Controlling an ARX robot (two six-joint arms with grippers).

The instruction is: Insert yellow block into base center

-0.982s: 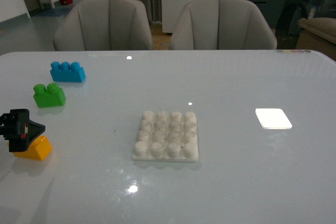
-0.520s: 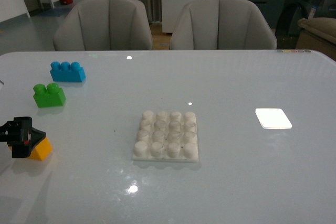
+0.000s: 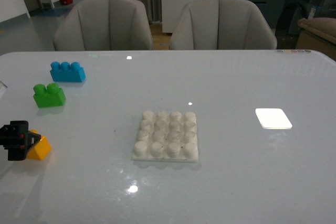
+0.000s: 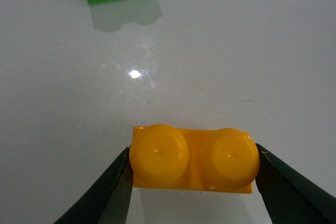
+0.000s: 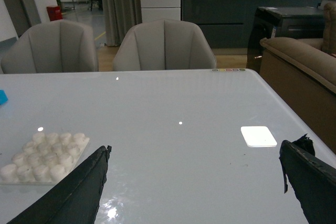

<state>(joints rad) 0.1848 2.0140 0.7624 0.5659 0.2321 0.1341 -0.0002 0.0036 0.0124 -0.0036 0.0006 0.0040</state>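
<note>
Apparent grasp step: with left gripper [image 4: 192, 163] clamped across the yellow block [image 3: 41, 148] and right gripper [image 5: 195, 150] spread open, lift, carry over the base [image 3: 167, 136] centre, press down.

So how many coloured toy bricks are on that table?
3. The blue brick sits far left, the green brick just nearer than it, and the yellow block nearest, at the left edge, between the left gripper fingers. None seem hidden.

The glossy white table [image 3: 236, 171] carries the base [image 3: 166, 136], yellow block [image 3: 41, 148], green brick [image 3: 49, 95] and blue brick [image 3: 67, 71].
</note>
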